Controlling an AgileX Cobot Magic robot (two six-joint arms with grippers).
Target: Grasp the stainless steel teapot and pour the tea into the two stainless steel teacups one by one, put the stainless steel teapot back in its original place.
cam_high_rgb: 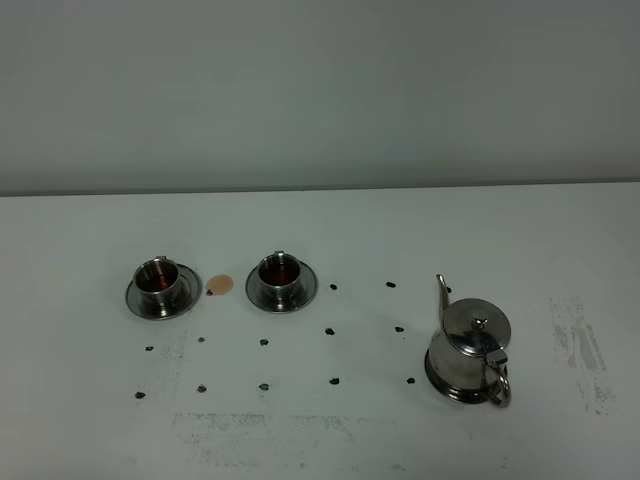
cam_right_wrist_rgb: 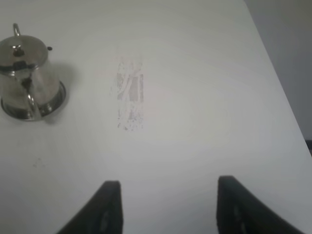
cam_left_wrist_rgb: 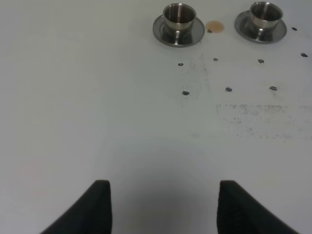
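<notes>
Your right gripper (cam_right_wrist_rgb: 165,207) hangs empty with jaws apart, so take the slippery, weighty teapot (cam_high_rgb: 468,350), well right of the two cups (cam_high_rgb: 281,276), by its rigid loop handle (cam_high_rgb: 497,383).

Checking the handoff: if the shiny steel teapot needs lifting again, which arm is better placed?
Right, probably. The shiny steel teapot stands on the right, showing in the right gripper's view; the left gripper faces the teacups.
</notes>
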